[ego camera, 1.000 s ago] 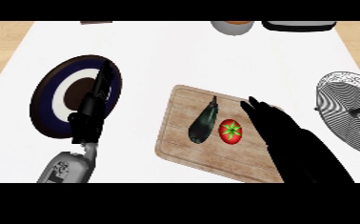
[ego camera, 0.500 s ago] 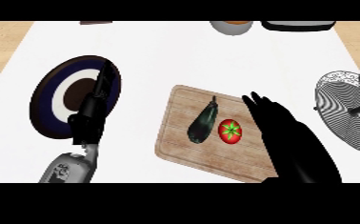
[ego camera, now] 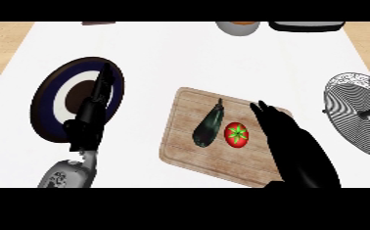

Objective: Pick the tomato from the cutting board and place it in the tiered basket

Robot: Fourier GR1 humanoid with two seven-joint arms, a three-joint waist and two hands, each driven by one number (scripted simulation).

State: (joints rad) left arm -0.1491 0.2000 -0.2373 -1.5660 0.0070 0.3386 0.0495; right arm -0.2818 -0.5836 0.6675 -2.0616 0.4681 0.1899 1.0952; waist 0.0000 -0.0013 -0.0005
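Note:
A red tomato (ego camera: 236, 134) with a green stem lies on the wooden cutting board (ego camera: 188, 146), beside a dark eggplant (ego camera: 209, 126). My right hand (ego camera: 292, 143) hovers just right of the tomato, fingers straight and pointing up the view, holding nothing. The tiered basket (ego camera: 350, 109), a wire mesh thing, shows at the right edge. My left hand (ego camera: 92, 114) stands open at the left, fingers up, over a plate.
A dark blue and white plate (ego camera: 54, 97) sits at the left under my left hand. A bowl (ego camera: 239, 27) and a dark pan (ego camera: 305, 26) stand along the far edge. The counter is white.
My right hand has crept slightly left, toward the tomato. The left hand and the objects have stayed where they were.

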